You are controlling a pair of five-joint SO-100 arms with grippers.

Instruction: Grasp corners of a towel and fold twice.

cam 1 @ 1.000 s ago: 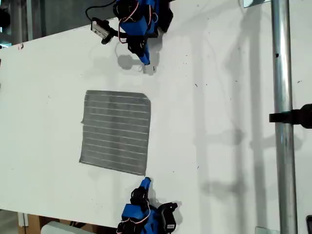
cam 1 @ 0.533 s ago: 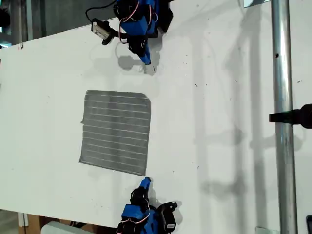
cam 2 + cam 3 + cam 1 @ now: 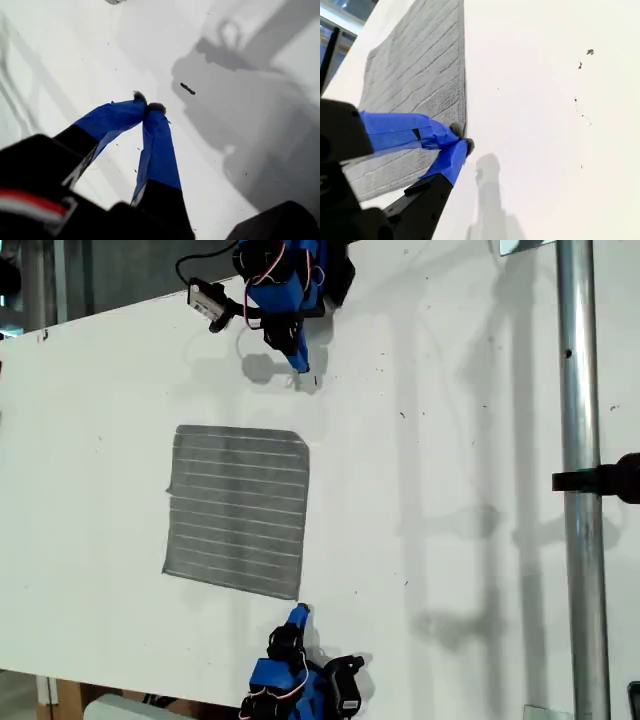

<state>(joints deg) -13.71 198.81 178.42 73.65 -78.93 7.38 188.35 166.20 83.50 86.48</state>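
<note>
The towel [image 3: 238, 508], dark grey with thin white stripes, lies flat and unfolded on the white table [image 3: 450, 440]. My first gripper [image 3: 300, 365] is shut on nothing at the top of the exterior view, well short of the towel's nearest corner [image 3: 304, 438]. Its wrist view shows the shut tips [image 3: 149, 106] over bare table, with no towel in sight. My second gripper [image 3: 299, 613] is shut at the bottom of the exterior view, just off another corner [image 3: 297, 594]. In its wrist view the shut tips [image 3: 462, 137] sit at the towel's [image 3: 415, 65] side edge. Whether they touch the cloth I cannot tell.
A metal pole [image 3: 580, 490] with a black clamp [image 3: 600, 481] runs down the exterior view's right. A small white camera module [image 3: 205, 300] sticks out beside the first arm. A dark speck [image 3: 187, 88] marks the table near the first gripper. The table's edges run along the exterior view's top left and bottom left.
</note>
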